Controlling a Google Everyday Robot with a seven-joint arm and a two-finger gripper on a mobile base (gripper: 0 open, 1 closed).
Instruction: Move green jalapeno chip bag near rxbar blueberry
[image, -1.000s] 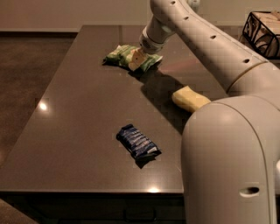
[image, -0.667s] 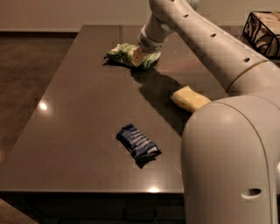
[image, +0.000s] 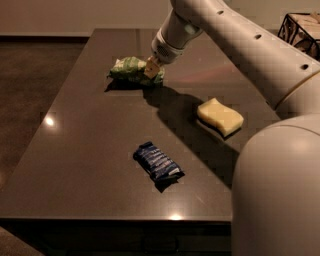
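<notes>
Worktop (image: 75, 150) dark, long. Green jalapeno chip bag (image: 131, 70) lies near far edge, long axis along that edge. Rxbar blueberry (image: 158, 161) lies near front edge, well apart from bag. My gripper (image: 151, 68) sits at bag's right end; clamped or not, I cannot tell.

No legible lettering on rxbar blueberry (image: 158, 161) or on green jalapeno chip bag (image: 129, 69) at jaws

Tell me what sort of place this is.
Probably an office or lab break area: a long glossy dark table on dark flooring, with a crinkly light-green snack bag, a dark-blue wrapped bar and a pale yellow sponge laid out. The robot's gripper is at the bag.
</notes>
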